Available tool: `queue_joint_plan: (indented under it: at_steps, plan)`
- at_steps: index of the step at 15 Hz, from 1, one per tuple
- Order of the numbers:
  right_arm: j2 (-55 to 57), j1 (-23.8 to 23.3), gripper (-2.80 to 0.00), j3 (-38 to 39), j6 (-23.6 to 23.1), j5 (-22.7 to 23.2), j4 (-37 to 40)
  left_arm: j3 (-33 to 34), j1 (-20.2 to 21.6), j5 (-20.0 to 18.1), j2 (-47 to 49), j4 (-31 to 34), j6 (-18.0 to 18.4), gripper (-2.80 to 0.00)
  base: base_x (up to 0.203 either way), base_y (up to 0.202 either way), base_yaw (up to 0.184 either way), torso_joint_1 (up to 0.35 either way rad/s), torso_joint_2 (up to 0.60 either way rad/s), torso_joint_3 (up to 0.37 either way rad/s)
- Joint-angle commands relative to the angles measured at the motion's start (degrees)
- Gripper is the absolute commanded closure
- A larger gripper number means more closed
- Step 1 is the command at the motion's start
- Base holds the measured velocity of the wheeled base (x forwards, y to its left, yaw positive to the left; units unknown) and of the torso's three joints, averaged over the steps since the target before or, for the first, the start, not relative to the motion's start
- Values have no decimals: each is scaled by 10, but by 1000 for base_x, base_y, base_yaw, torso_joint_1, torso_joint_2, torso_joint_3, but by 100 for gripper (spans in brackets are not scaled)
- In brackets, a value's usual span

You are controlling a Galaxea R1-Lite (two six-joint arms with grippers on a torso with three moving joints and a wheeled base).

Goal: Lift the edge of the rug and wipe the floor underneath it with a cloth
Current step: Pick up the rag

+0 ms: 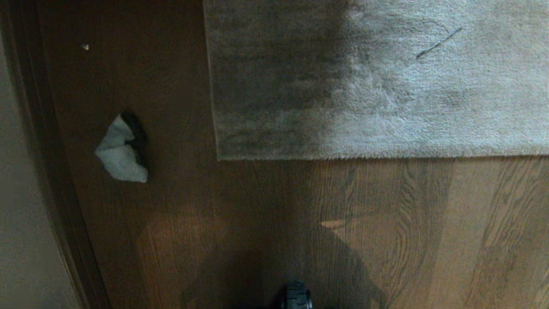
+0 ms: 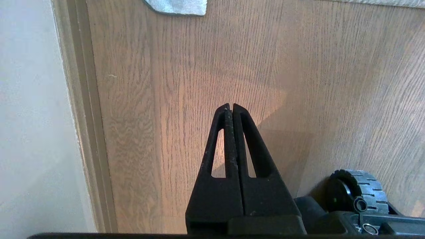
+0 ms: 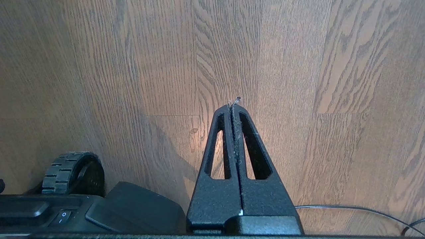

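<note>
The light grey-beige rug (image 1: 377, 77) lies flat across the upper part of the head view. Its edge (image 1: 377, 156) runs straight, with a square corner (image 1: 219, 158) at its left end. A crumpled pale cloth (image 1: 121, 152) rests on the brown wood-grain floor (image 1: 266, 223), left of that corner; the left wrist view catches only a tip of the cloth (image 2: 177, 6). Neither arm shows in the head view. My left gripper (image 2: 231, 105) is shut and empty above bare floor (image 2: 172, 99). The right gripper (image 3: 233, 106) is shut too, with a wisp of lint at its tips.
A pale wall (image 1: 21, 193) and dark baseboard (image 1: 51, 171) run along the left side. The robot base shows its wheels (image 2: 360, 191) (image 3: 71, 172) and a black part (image 1: 296, 296) at the bottom. A thin cable (image 3: 358, 209) lies on the floor near the right gripper.
</note>
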Motion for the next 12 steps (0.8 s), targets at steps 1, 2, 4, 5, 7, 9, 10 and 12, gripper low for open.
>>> queue_joint_plan:
  at_steps: [1, 2, 4, 5, 7, 9, 10, 12]
  plan:
    - [0, 0, 0, 0, 0, 0, 0, 0, 0, 0, 0, 0, 0, 0, 0, 0, 0, 0, 0, 0]
    - [0, 0, 0, 0, 0, 0, 0, 0, 0, 0, 0, 0, 0, 0, 0, 0, 0, 0, 0, 0]
    - [0, 1, 0, 0, 0, 0, 0, 0, 0, 0, 0, 0, 0, 0, 0, 0, 0, 0, 0, 0]
    - [0, 0, 0, 0, 0, 0, 0, 0, 0, 0, 0, 0, 0, 0, 0, 0, 0, 0, 0, 0]
    - [0, 0, 0, 0, 0, 0, 0, -1, 0, 0, 0, 0, 0, 0, 0, 0, 0, 0, 0, 0]
    - [0, 0, 0, 0, 0, 0, 0, 0, 0, 0, 0, 0, -2, 0, 0, 0, 0, 0, 0, 0]
    - [0, 0, 0, 0, 0, 0, 0, -1, 0, 0, 0, 1, -2, 0, 0, 0, 0, 0, 0, 0]
    - [0, 0, 0, 0, 0, 0, 0, -6, 0, 1, 7, 21, -1, 0, 0, 0, 0, 0, 0, 0]
